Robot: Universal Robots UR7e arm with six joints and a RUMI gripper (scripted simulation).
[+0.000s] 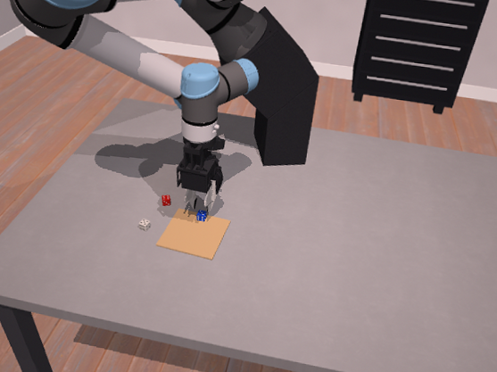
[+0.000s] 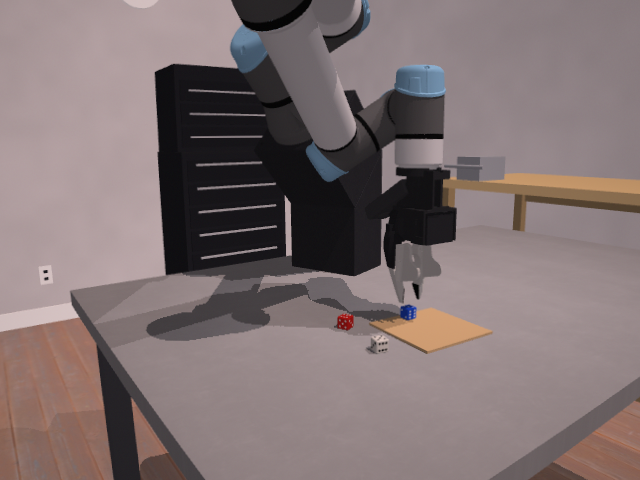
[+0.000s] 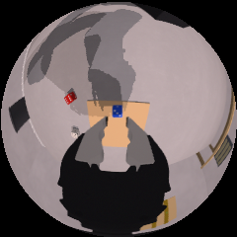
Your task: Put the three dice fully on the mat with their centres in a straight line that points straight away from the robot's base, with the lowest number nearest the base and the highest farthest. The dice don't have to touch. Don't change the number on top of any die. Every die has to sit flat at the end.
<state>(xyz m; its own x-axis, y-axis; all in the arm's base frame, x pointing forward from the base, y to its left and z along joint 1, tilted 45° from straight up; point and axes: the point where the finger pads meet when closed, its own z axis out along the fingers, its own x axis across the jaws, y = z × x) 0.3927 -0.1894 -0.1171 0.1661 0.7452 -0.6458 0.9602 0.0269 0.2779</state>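
Note:
A blue die (image 1: 201,216) (image 2: 407,312) (image 3: 118,111) sits flat on the tan mat (image 1: 191,242) (image 2: 444,330) (image 3: 140,115), near the mat's edge closest to the robot's base. My gripper (image 1: 198,206) (image 2: 407,297) (image 3: 117,117) hangs just above the blue die, its fingers a little apart and empty. A red die (image 1: 166,200) (image 2: 344,321) (image 3: 70,98) lies on the grey table off the mat, left of the blue die. A white die (image 1: 143,224) (image 2: 379,343) (image 3: 74,130) lies on the table beside the mat's left edge.
The robot's black pedestal (image 1: 284,114) (image 2: 330,232) stands at the back of the grey table (image 1: 349,237). A black drawer cabinet (image 1: 418,45) stands by the wall. A wooden side table (image 2: 568,186) carries a grey box (image 2: 480,167).

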